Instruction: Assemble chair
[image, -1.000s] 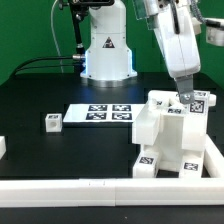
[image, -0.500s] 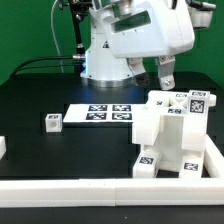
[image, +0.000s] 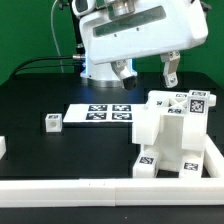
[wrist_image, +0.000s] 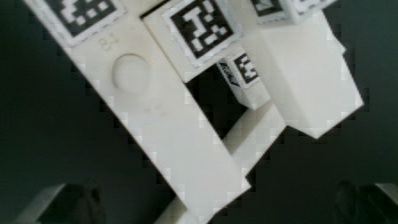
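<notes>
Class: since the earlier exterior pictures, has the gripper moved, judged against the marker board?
Yes. The gripper has risen and swung toward the exterior view's left, away from the chair assembly, nearer above the marker board.

The chair parts (image: 170, 135) look like white plastic. They are smooth and a bit shiny, with flat sides and sharp edges. The small cube (image: 53, 122) looks like the same white plastic. Black-and-white tags (wrist_image: 196, 28) sit flat on the parts and look like printed paper, not shiny. The table (image: 40, 95) is black and dull. The marker board (image: 98, 114) is thin, flat and white, like card. The robot arm (image: 140, 30) has a smooth, shiny white shell. The gripper (image: 146, 70) fingers look mostly light grey.
</notes>
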